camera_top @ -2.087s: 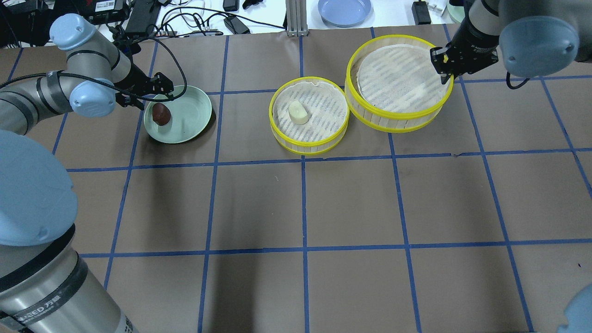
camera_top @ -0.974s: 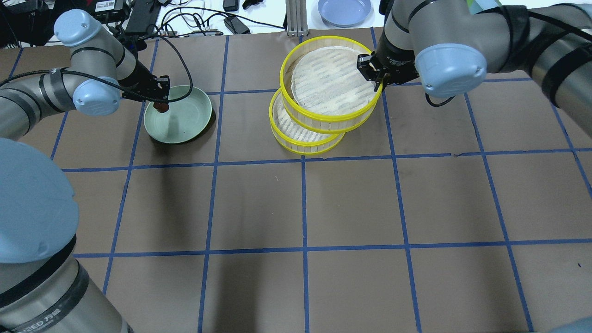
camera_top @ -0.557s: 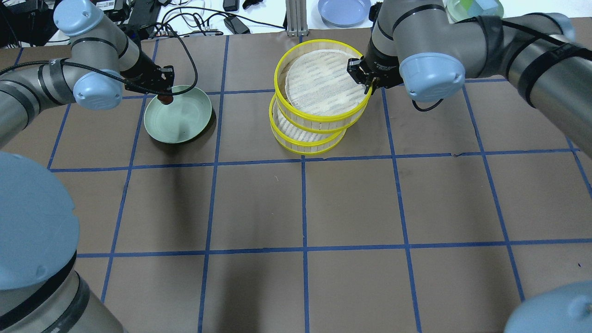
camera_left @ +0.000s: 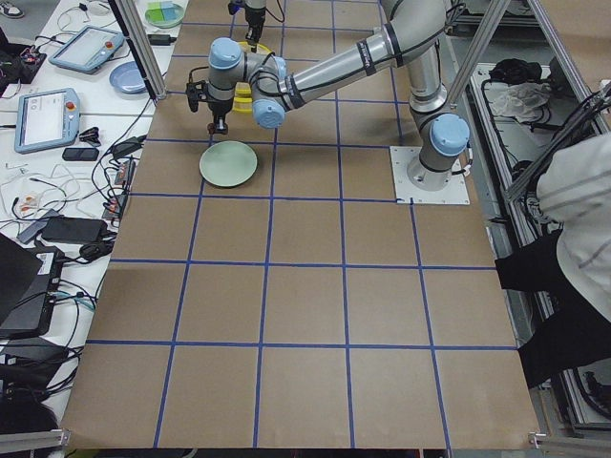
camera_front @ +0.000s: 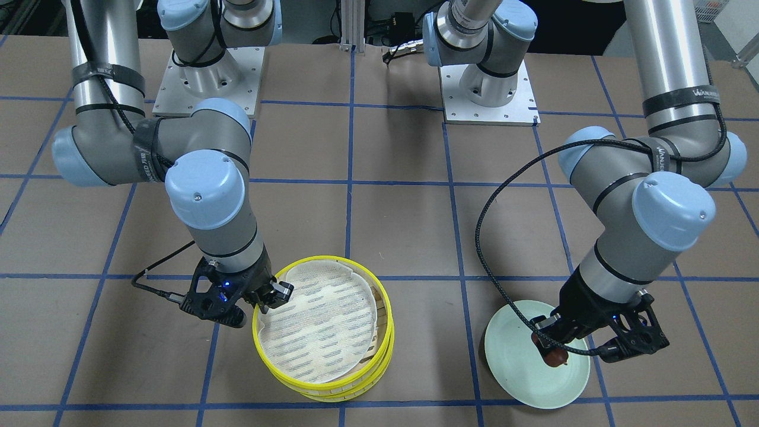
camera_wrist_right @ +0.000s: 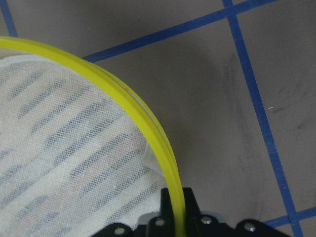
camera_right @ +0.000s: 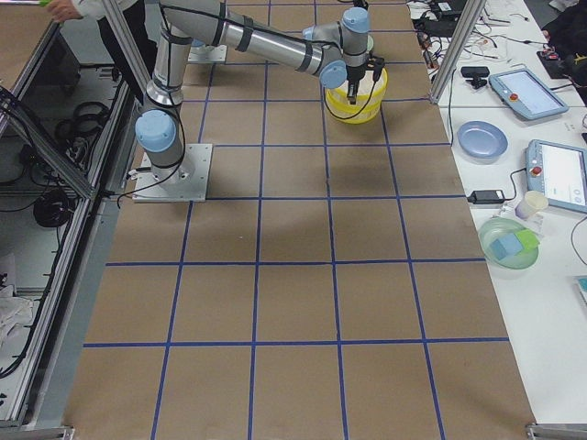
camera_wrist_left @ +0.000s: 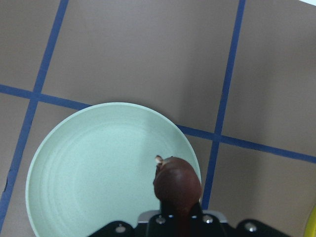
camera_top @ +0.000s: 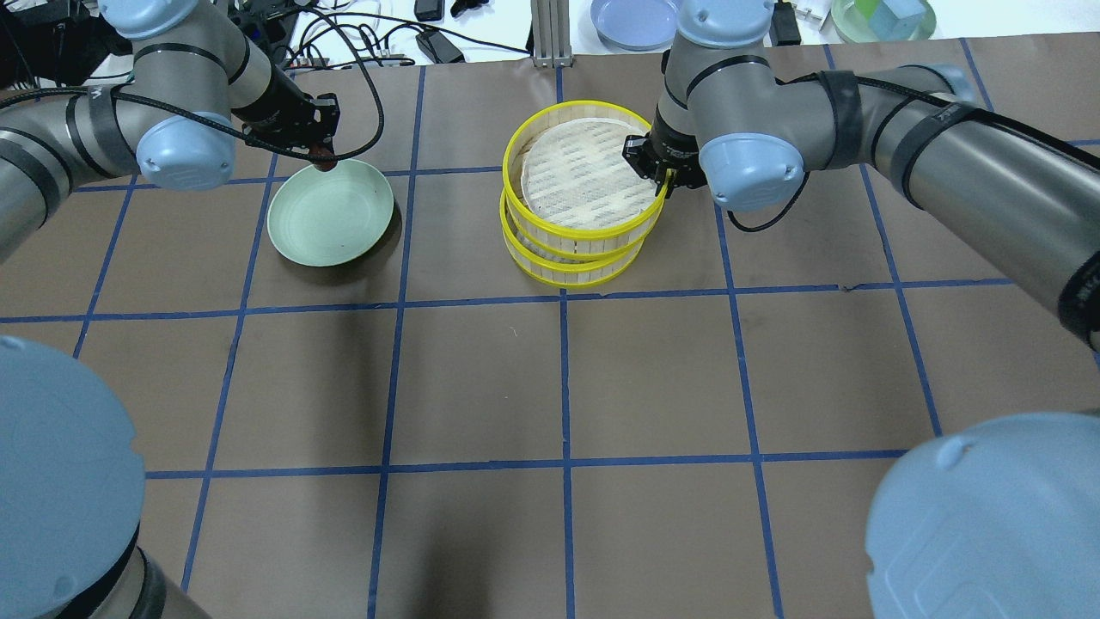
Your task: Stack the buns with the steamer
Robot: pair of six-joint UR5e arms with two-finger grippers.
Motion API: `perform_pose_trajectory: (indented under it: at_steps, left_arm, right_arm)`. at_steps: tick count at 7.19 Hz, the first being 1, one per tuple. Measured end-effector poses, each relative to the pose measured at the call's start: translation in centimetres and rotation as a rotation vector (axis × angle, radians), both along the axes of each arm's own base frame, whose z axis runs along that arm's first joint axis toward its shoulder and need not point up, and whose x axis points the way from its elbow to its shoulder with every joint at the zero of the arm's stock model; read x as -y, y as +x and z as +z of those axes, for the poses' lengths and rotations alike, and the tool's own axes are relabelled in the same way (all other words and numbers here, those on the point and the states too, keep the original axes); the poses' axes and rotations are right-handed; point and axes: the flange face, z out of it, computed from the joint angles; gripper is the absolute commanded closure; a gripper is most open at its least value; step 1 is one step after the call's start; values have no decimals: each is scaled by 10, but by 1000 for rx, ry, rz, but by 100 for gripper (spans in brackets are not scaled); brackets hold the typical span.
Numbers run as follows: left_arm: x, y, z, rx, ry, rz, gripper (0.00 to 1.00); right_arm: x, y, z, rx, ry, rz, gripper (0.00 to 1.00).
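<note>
My right gripper [camera_top: 662,176] is shut on the yellow rim of the upper steamer tier [camera_top: 593,241]. It holds that tier over the lower tier [camera_top: 567,277], nearly in line with it. The grip shows in the front view [camera_front: 267,299] and in the right wrist view [camera_wrist_right: 177,207]. The upper tier's liner [camera_front: 320,323] is bare. The cream-white bun is hidden under the upper tier. My left gripper [camera_top: 322,153] is shut on the reddish-brown bun [camera_wrist_left: 177,185] and holds it above the far edge of the pale green plate [camera_top: 331,215], which is bare.
Beyond the far table edge lie a blue plate [camera_top: 640,19], a green bowl [camera_top: 883,15], power bricks and cables [camera_top: 361,39]. Blue tape lines grid the brown table. A person [camera_left: 573,258] stands beside the robot base in the left side view.
My right gripper has carried the second tier leftward and over the tier with the white bun, covering it. My left gripper has lifted the brown bun off the plate, toward its far rim.
</note>
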Motion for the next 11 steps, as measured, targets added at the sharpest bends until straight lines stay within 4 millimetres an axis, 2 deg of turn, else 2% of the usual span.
perform_pose_trajectory:
  at_steps: [3,5,7,10,11]
  left_arm:
    - [-8,-49,19,-82,-16,48,100]
    - [-14,-71,28,-103,-24,67,100]
    - [-16,-90,32,-155,-32,90,100]
    - [-17,-110,39,-203,-44,105,100]
    - [-17,-114,44,-218,-50,107,100]
  right_arm:
    - [1,17,-7,-24,5,-33,100]
    - [-3,28,-10,-34,12,-32,100]
    - [-3,30,-13,-43,12,-26,100]
    - [-2,25,-5,-82,-8,-19,100]
    - [-2,25,-5,-88,-8,-19,93]
